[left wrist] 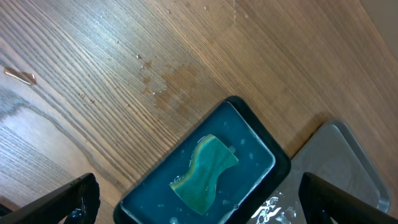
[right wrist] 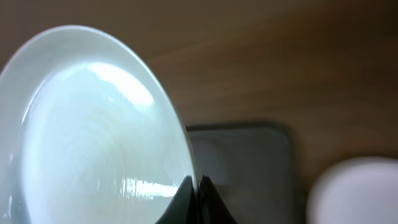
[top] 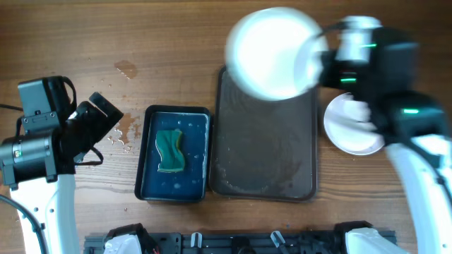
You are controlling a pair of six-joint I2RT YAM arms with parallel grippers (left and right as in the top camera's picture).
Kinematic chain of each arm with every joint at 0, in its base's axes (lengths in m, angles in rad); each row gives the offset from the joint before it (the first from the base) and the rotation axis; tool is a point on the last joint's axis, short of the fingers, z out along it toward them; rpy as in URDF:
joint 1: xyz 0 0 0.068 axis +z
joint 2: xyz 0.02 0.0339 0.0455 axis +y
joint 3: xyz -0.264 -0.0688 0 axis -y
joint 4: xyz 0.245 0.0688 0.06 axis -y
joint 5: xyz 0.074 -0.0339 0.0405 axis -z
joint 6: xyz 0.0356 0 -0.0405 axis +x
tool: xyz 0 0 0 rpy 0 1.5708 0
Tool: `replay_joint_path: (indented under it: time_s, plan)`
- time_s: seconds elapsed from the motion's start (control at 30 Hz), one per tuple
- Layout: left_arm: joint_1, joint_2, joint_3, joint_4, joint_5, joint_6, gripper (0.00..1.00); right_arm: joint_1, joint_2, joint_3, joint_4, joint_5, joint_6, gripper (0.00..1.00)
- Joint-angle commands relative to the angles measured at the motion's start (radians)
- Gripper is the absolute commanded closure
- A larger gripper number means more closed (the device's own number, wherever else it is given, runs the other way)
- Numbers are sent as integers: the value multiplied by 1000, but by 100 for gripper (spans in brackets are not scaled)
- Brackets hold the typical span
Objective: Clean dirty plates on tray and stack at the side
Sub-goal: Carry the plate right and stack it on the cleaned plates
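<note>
Plate in right pincer, over tray edge

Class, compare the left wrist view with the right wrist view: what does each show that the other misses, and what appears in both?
Left wrist only: the green sponge in the small blue tray, water drops beside it. Right wrist only: a white plate pinched at its rim by the right gripper, and a blurred second plate lower right. Both: the large tray and the wooden table.

No legible text, labels, brands or numbers anywhere in these views.
</note>
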Motion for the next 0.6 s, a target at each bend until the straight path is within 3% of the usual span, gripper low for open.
replay_joint_path:
  time_s: [0.0,0.13,0.33,0.4,0.43,0.57]
  plan:
    - [8,4,13,2,1,5,0,-319,64,-33,-148,-78,38,96]
    - [8,4,13,2,1,5,0,-584,231,-136,-171,-78,13,96]
    - [8,4,13,2,1,5,0,-665,435,-206,-153,-40,-26,96]
    - [8,4,13,2,1,5,0,-656,399,-201,-167,-40,-54,67]
    - [8,4,13,2,1,5,0,-654,358,-198,-179,-40,-53,60]
    - [8,4,13,2,1,5,0,-624,79,-193,-224,-186,-116,55]
